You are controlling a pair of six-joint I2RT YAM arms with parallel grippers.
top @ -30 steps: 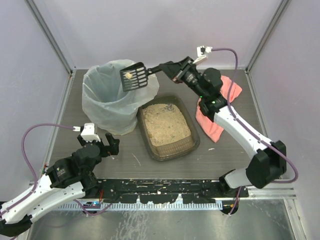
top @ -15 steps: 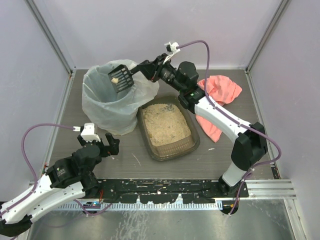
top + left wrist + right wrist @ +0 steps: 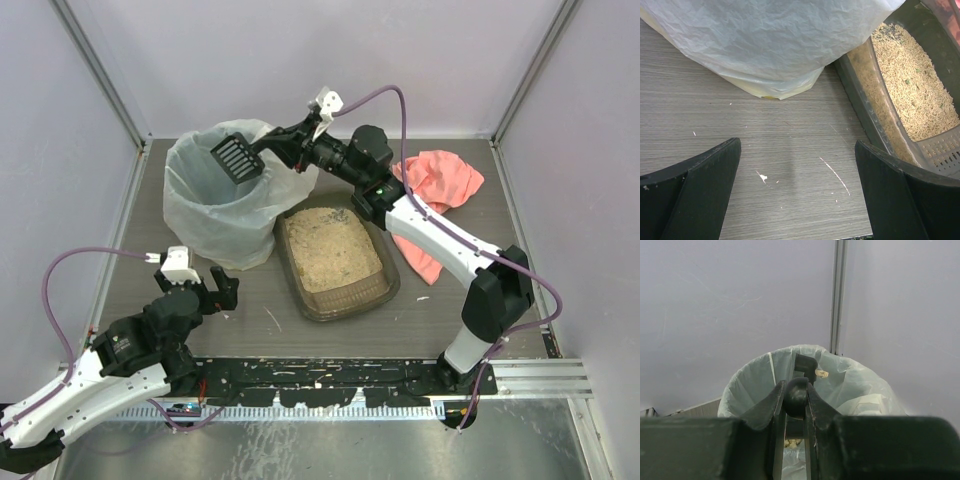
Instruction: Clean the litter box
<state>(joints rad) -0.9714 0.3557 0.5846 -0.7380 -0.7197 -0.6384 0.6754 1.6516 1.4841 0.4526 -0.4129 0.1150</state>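
Note:
The litter box (image 3: 336,259) is a shallow dark tray of tan litter at the table's middle; its left wall also shows in the left wrist view (image 3: 867,112). My right gripper (image 3: 285,147) is shut on the handle of the black slotted scoop (image 3: 238,157), held turned on edge over the bag-lined bin (image 3: 222,200). In the right wrist view the scoop (image 3: 805,366) is tipped above the bin (image 3: 752,380) and a tan clump (image 3: 822,373) falls beside it. My left gripper (image 3: 222,291) is open and empty over bare table left of the box.
A pink cloth (image 3: 435,205) lies right of the litter box. White specks and a streak (image 3: 834,169) mark the table between my left fingers. Walls close in the back and both sides.
My right arm swung the scoop left from the bin's right rim to over its opening and rolled it on edge; the clump left the scoop. The left arm has not moved.

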